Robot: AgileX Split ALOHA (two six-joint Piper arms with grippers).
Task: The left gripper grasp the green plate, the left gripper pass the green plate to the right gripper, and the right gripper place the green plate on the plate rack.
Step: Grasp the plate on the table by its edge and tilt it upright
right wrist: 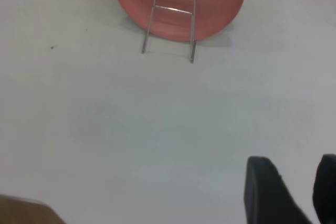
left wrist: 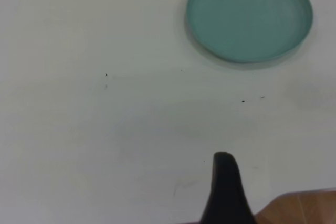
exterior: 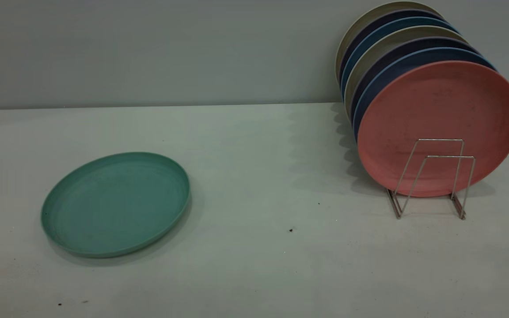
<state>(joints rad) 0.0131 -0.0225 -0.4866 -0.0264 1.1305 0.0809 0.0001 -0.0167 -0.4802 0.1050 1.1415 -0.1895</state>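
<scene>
The green plate (exterior: 115, 204) lies flat on the white table at the left, far from both arms; in the left wrist view the green plate (left wrist: 249, 17) sits well ahead of my left gripper (left wrist: 226, 187), which shows only as a black tapered shape at the picture's edge. My right gripper (right wrist: 294, 167) is open over bare table with nothing in it, well short of the plate rack (right wrist: 170, 22). The plate rack (exterior: 435, 176) stands at the right, its front wire loops free. Neither gripper appears in the exterior view.
A salmon-pink plate (exterior: 440, 119) leans upright in the rack, with several blue, dark and beige plates (exterior: 396, 48) stacked behind it up to the grey wall. A wooden edge (left wrist: 302, 208) borders the table near the left arm.
</scene>
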